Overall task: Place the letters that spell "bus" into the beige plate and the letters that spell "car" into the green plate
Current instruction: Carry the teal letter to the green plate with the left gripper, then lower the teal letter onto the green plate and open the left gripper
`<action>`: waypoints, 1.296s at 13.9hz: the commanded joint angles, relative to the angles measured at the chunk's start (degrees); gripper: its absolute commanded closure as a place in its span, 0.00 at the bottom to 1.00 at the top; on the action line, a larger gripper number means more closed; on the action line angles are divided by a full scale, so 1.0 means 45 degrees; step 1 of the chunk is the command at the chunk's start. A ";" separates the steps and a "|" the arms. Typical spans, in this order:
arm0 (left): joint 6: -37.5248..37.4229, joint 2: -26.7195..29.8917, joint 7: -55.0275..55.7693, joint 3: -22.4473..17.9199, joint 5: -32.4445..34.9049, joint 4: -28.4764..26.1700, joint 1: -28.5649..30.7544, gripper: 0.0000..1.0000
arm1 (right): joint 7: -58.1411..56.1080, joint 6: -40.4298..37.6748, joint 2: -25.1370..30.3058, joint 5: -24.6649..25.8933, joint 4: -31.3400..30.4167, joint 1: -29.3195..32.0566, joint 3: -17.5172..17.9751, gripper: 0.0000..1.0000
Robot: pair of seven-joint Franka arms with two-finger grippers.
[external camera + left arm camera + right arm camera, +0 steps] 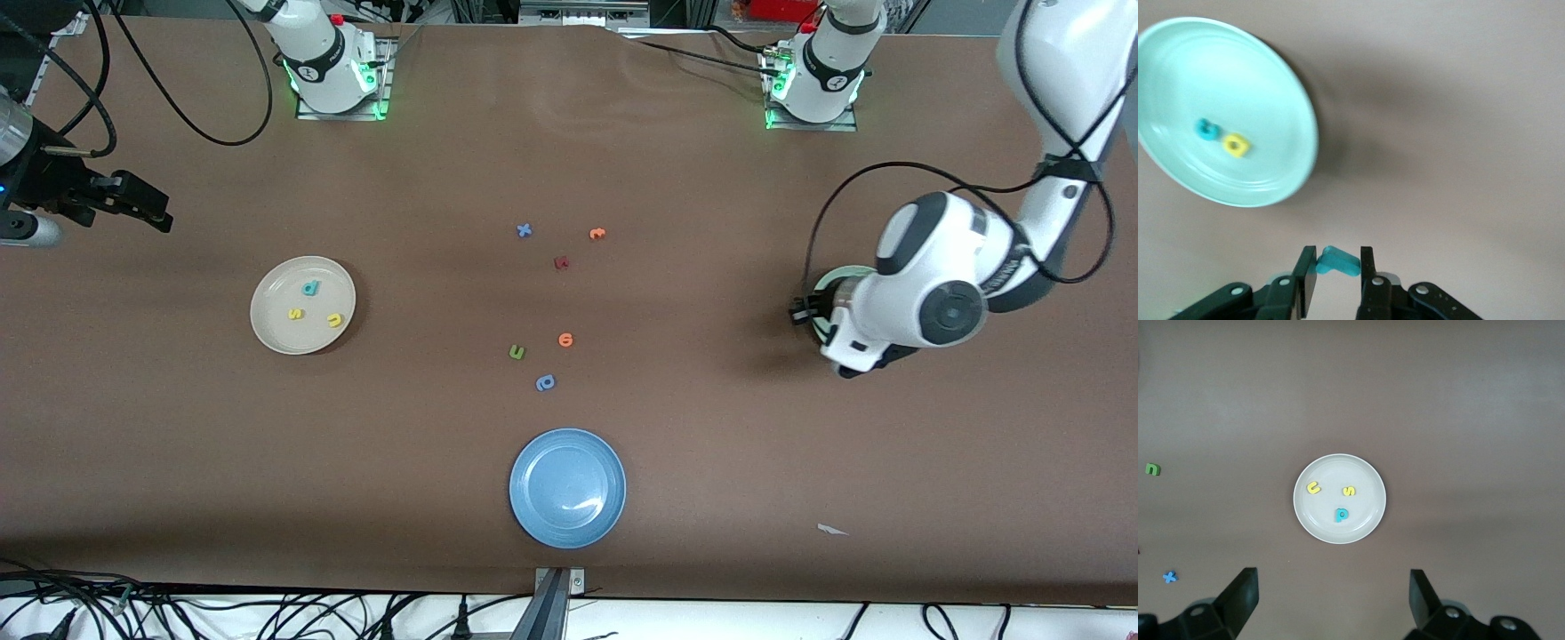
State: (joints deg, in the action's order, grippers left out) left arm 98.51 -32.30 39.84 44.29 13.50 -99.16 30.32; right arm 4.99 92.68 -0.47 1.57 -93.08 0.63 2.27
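The beige plate holds a teal "p", a yellow "s" and a yellow "u". The green plate lies at the left arm's end of the table. In the front view only a strip of its rim shows under the left arm. In it lie a teal "c" and a yellow "a". My left gripper is shut on a teal "r", in the air beside this plate. My right gripper waits open and empty, high at the right arm's end.
Loose letters lie mid-table: a blue "x", an orange one, a dark red one, another orange, a green "u", a blue stem-and-bowl letter. A blue plate sits nearest the front camera.
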 commanded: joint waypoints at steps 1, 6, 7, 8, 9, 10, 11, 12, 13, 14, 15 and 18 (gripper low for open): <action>-0.0407 0.0010 -0.2011 0.0080 0.0316 -0.0502 0.0954 0.82 | -0.0072 0.0010 0.0202 -0.0192 -0.0116 0.0076 0.0062 0.00; 0.0468 -0.1356 -0.2368 -0.0018 0.2054 -0.1342 0.1289 0.78 | -0.0053 0.0010 0.0202 -0.0192 -0.0116 0.0076 0.0062 0.00; 0.0898 -0.1474 -0.2368 -0.0037 0.2348 -0.1654 0.1328 0.76 | -0.0053 0.0010 0.0202 -0.0192 -0.0116 0.0076 0.0062 0.00; 0.1308 -0.1494 -0.2368 -0.0095 0.2467 -0.1850 0.1328 0.73 | -0.0034 0.0010 0.0202 -0.0192 -0.0116 0.0076 0.0062 0.00; 0.1622 -0.1494 -0.2368 -0.0251 0.2468 -0.1910 0.1328 0.68 | -0.0034 0.0010 0.0202 -0.0192 -0.0116 0.0076 0.0062 0.00; 0.1663 -0.1494 -0.2368 -0.0271 0.2468 -0.1911 0.1328 0.64 | -0.0034 0.0010 0.0202 -0.0192 -0.0116 0.0076 0.0062 0.00; 0.1664 -0.1475 -0.2388 -0.0252 0.2468 -0.1853 0.1328 0.56 | -0.0034 0.0010 0.0202 -0.0192 -0.0116 0.0076 0.0062 0.00; 0.1664 -0.1456 -0.2407 -0.0252 0.2468 -0.1755 0.1347 0.39 | 0.0005 0.0010 0.0202 -0.0192 -0.0116 0.0076 0.0062 0.00; 0.1664 -0.1378 -0.2465 -0.0252 0.2468 -0.1677 0.1348 0.18 | 0.0005 0.0010 0.0202 -0.0192 -0.0116 0.0076 0.0062 0.00; 0.1606 -0.1300 -0.2485 -0.0233 0.2468 -0.1483 0.1348 0.01 | 0.0005 0.0010 0.0202 -0.0192 -0.0116 0.0076 0.0062 0.00; 0.1470 -0.1106 -0.2486 -0.0175 0.2449 -0.1288 0.1348 0.00 | 0.0005 0.0010 0.0202 -0.0192 -0.0116 0.0076 0.0062 0.00; 0.0031 -0.0558 -0.3090 -0.0018 0.2195 0.0153 0.1289 0.00 | 0.0025 -0.0009 0.0221 -0.0192 -0.0117 0.0076 0.0062 0.00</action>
State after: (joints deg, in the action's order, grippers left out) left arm 103.81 -37.81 28.66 43.60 23.42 -102.21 36.12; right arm 4.99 92.68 -0.47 1.56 -93.08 0.63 2.27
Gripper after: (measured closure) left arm 0.009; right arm 0.000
